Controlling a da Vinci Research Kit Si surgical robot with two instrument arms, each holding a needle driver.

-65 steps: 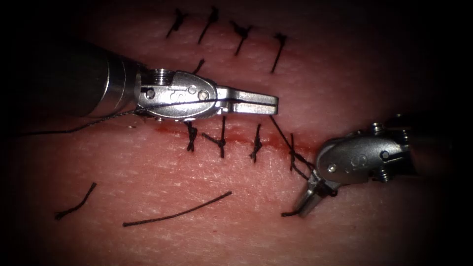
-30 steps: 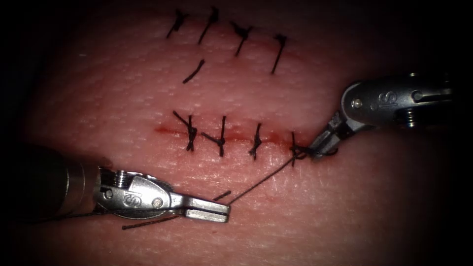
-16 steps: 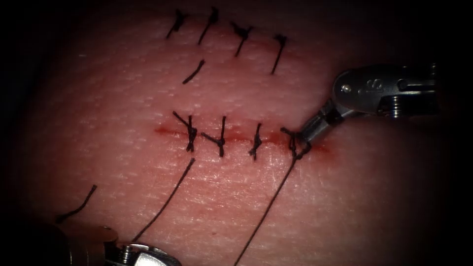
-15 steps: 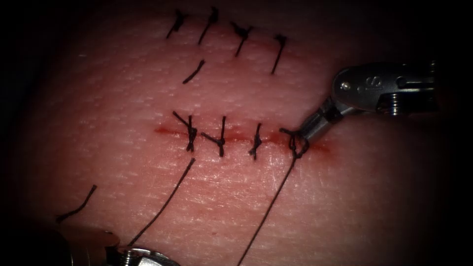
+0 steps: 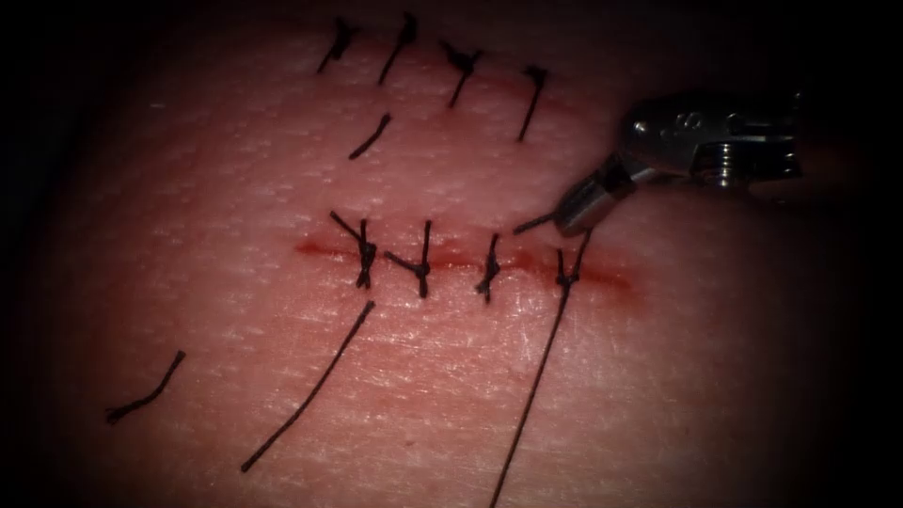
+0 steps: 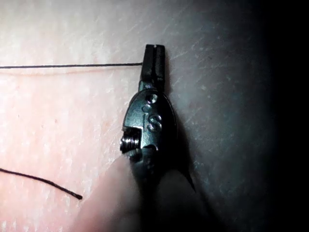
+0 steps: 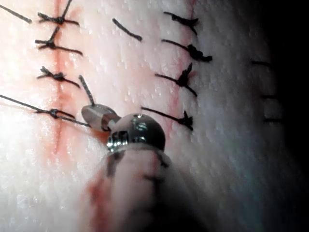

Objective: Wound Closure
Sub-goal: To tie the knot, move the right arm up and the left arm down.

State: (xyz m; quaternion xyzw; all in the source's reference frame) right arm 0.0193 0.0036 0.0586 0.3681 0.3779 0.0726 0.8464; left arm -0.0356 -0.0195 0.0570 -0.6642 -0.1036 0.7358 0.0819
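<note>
The knot (image 5: 564, 278) at the right end of the cut (image 5: 461, 259) now sits flat and small on the wound line, where half a second ago it was a loose tangle bunched against my right end effector (image 5: 574, 218). I read that as the throw having cinched down. The thread (image 5: 531, 386) runs from the knot straight down the tissue (image 5: 282, 188) below the cut. In the left wrist view it ends in my left end effector (image 6: 153, 60), closed on the strand. My right end effector has lifted clear of the knot to just above the cut, closed on the short tail (image 5: 532, 225), which pokes out to its left. I can't see the needle. The left tool has slid out past the lower edge of the endoscope view since a second ago. Three finished stitches (image 5: 423, 263) and the loose cut ends of thread (image 5: 306, 386) haven't shifted.
</note>
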